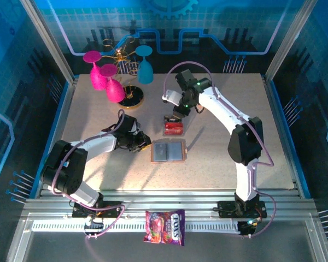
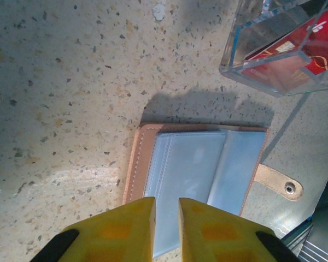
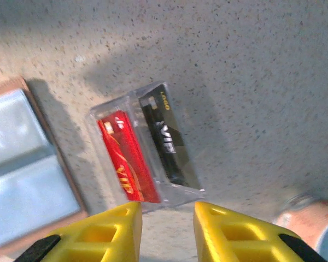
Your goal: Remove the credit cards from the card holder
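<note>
The card holder point(image 1: 168, 151) lies open on the table, grey-blue pockets up, brown edge point(image 2: 138, 158) and snap tab point(image 2: 281, 185) showing. No card shows in its pockets. A red credit card point(image 3: 126, 164) and a black one point(image 3: 167, 139) stand in a clear plastic stand point(image 1: 173, 127) just behind it. My left gripper point(image 1: 144, 143) hovers at the holder's left side, jaws a narrow gap apart point(image 2: 167, 204) over a pocket, gripping nothing. My right gripper point(image 1: 176, 113) is open point(image 3: 167, 213) above the table beside the stand, with nothing between its fingers.
Two pink glasses point(image 1: 104, 76) and a blue glass point(image 1: 145, 68) hang on a gold rack point(image 1: 130, 97) at the back left. A colourful candy packet point(image 1: 164, 226) lies on the front rail between the arm bases. Blue walls enclose the table.
</note>
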